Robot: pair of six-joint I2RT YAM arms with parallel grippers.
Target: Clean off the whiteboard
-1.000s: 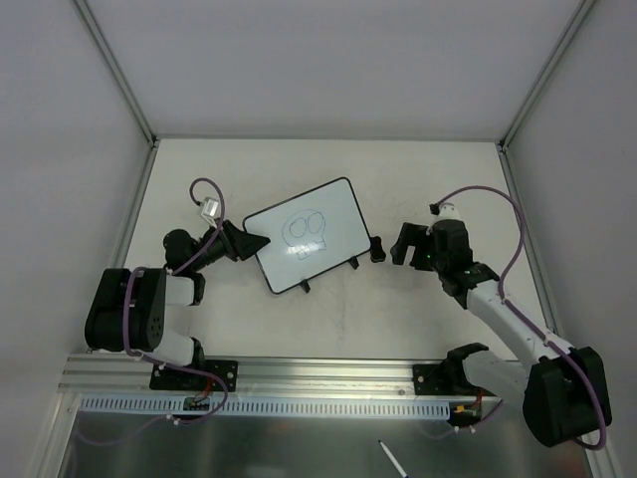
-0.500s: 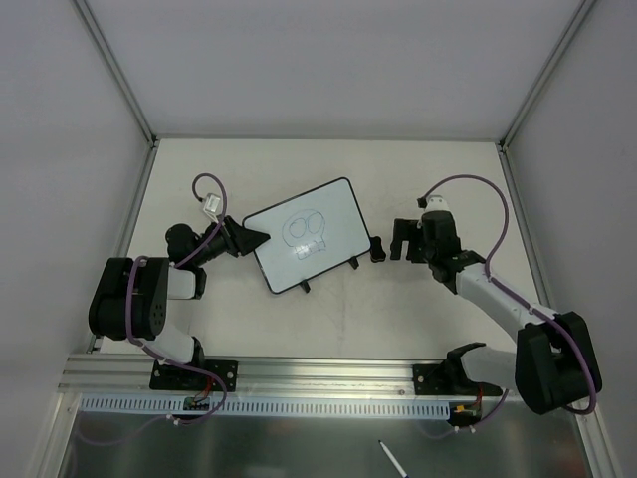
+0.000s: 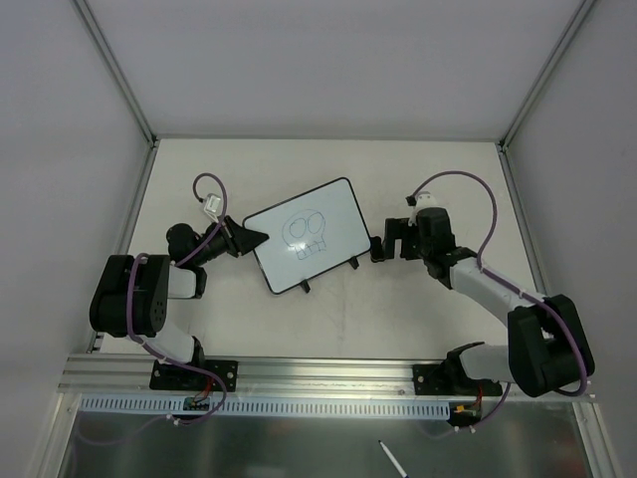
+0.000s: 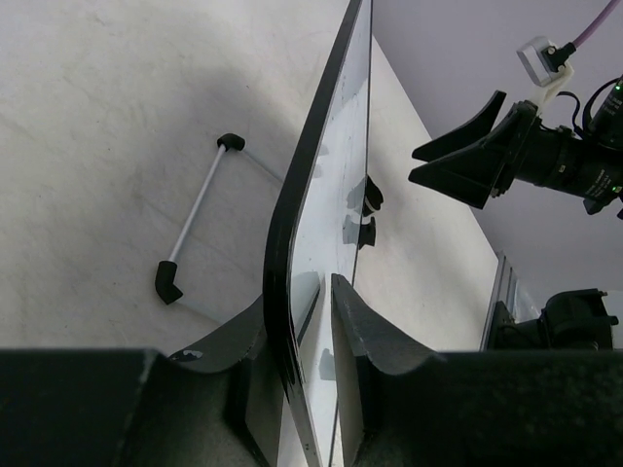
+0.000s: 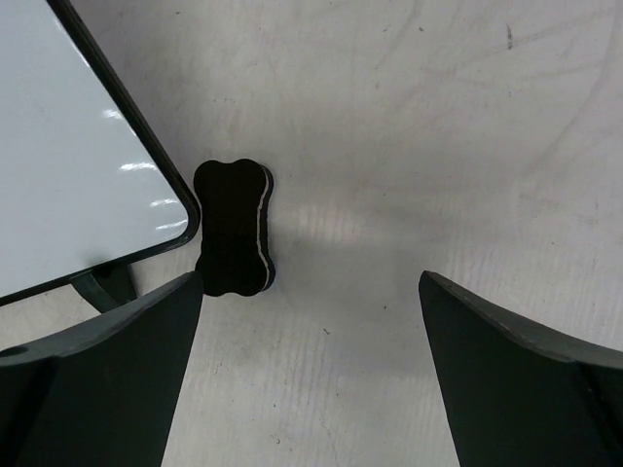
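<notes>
The whiteboard [image 3: 307,235] lies tilted at the table's middle, with a black line drawing on it. My left gripper [image 3: 252,240] is shut on its left edge. In the left wrist view the board's black frame [image 4: 310,170] runs edge-on between the two fingers of the left gripper [image 4: 304,316]. A small black eraser [image 3: 376,248] lies just off the board's right corner. My right gripper [image 3: 388,242] is open and empty beside it. In the right wrist view the eraser [image 5: 234,230] lies ahead of the left finger [image 5: 117,360] of the right gripper [image 5: 311,331], next to the board corner [image 5: 88,146].
A thin white support leg with black ends [image 4: 197,214] lies under the board in the left wrist view. Black board feet [image 3: 354,265] stick out at its near edge. White walls with metal posts [image 3: 127,90] enclose the table. A pen [image 3: 392,460] lies below the front rail.
My right gripper has swung left toward the eraser and now sits right beside it. The left gripper and the board have not moved.
</notes>
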